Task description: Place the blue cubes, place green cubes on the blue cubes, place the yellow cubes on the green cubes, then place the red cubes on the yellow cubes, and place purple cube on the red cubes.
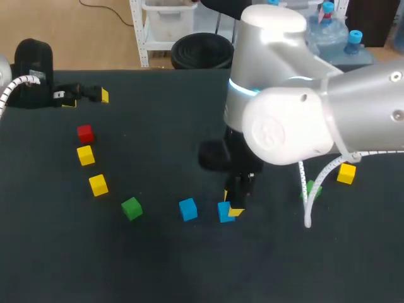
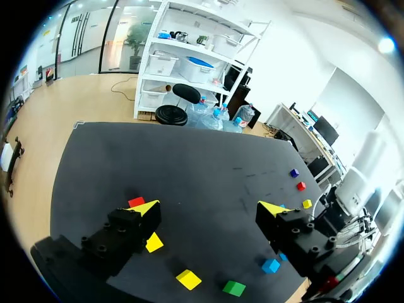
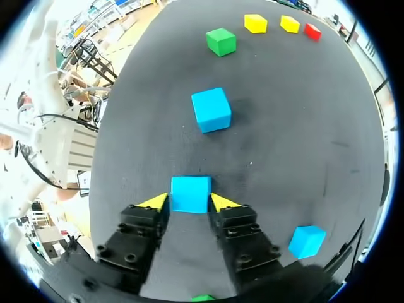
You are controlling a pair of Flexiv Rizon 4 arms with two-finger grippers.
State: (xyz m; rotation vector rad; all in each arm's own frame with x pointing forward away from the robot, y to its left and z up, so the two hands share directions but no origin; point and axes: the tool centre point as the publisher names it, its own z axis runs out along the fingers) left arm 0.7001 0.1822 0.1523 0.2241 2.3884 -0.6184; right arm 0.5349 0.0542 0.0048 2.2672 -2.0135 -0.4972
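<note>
Right gripper (image 3: pixel 189 203) pinches a blue cube (image 3: pixel 190 194), one yellow tip pressed against each side, with the cube resting on the dark table (image 1: pixel 158 126) near its front middle. A second blue cube (image 3: pixel 211 109) lies just ahead of the fingers, apart from the first. A third blue cube (image 3: pixel 307 241) sits beside the gripper, clear of it. Beyond the second blue cube a curving line runs away across the table: a green cube (image 1: pixel 131 207), a near yellow cube (image 1: pixel 98 184), a far yellow cube (image 1: pixel 85 154) and a red cube (image 1: pixel 85 132), none touching. Left gripper (image 1: pixel 87 99) is at the table's far left, well apart from the blue cubes, its fingers spread wide with nothing between them.
</note>
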